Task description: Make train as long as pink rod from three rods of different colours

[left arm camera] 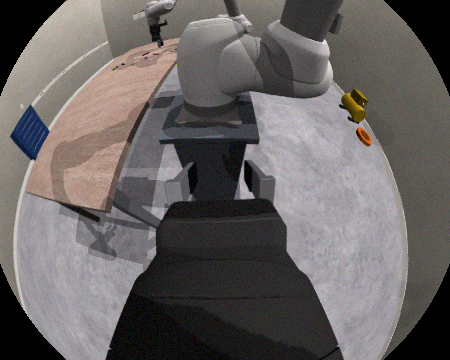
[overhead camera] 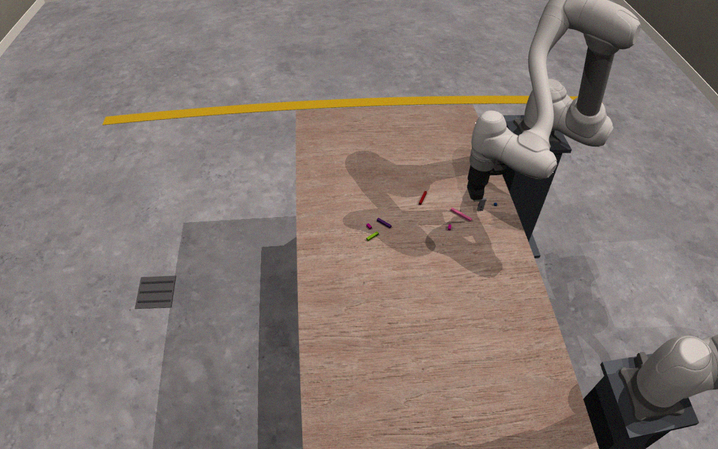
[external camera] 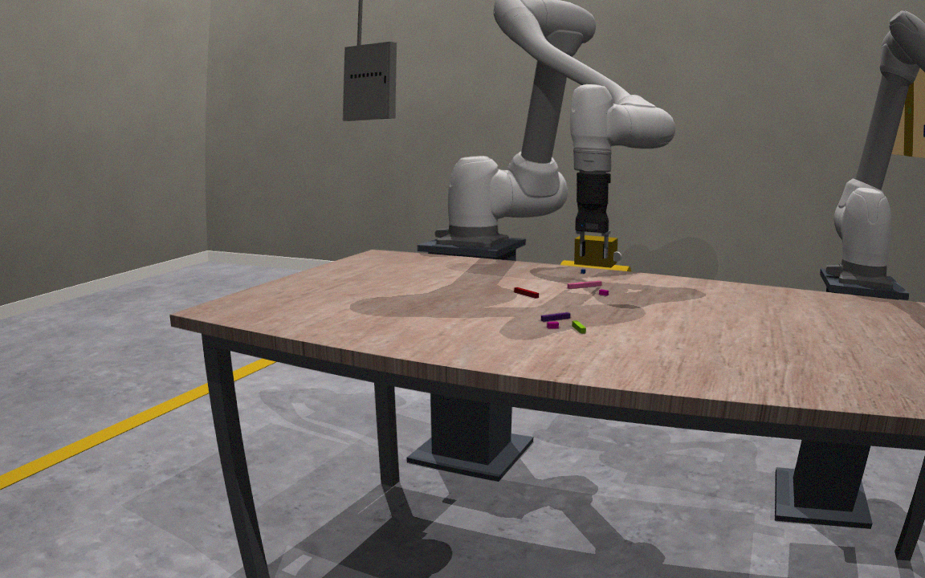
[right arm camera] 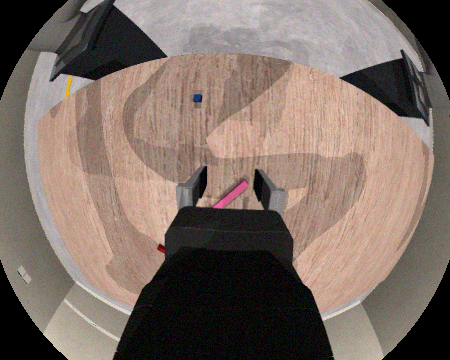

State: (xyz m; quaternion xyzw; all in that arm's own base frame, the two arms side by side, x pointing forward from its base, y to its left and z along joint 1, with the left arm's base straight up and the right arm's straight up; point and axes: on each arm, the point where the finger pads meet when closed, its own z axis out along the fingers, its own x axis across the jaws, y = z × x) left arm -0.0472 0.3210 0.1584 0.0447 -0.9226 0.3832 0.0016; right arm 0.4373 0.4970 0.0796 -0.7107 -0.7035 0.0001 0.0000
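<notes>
A pink rod (overhead camera: pixel 460 214) (external camera: pixel 584 284) (right arm camera: pixel 231 194) lies flat. A small blue rod (overhead camera: pixel 495 204) (external camera: pixel 583 270) (right arm camera: pixel 197 98) lies nearer the arms' side. A red rod (overhead camera: pixel 422 197) (external camera: pixel 525 292) (right arm camera: pixel 161 248) lies apart. One magenta rod (overhead camera: pixel 449 227) (external camera: pixel 603 292) is near the pink one; another magenta rod (overhead camera: pixel 369 226) (external camera: pixel 552 324) lies close to a purple rod (overhead camera: pixel 384 222) (external camera: pixel 556 316) and a lime rod (overhead camera: pixel 373 236) (external camera: pixel 579 326). No rods form a line. My right gripper (external camera: pixel 594 246) (right arm camera: pixel 230 177) is open and empty above the table, between the blue and pink rods. My left gripper (left arm camera: pixel 220 171) is open and empty, away from the table.
The wooden table (overhead camera: pixel 406 335) (external camera: pixel 739 344) (left arm camera: pixel 95 115) carries all the rods. Arm pedestals stand along its one long side. Arm shadows fall across the rods. A yellow machine (left arm camera: pixel 354 106) and an orange ring (left arm camera: pixel 364 136) are beyond the left arm.
</notes>
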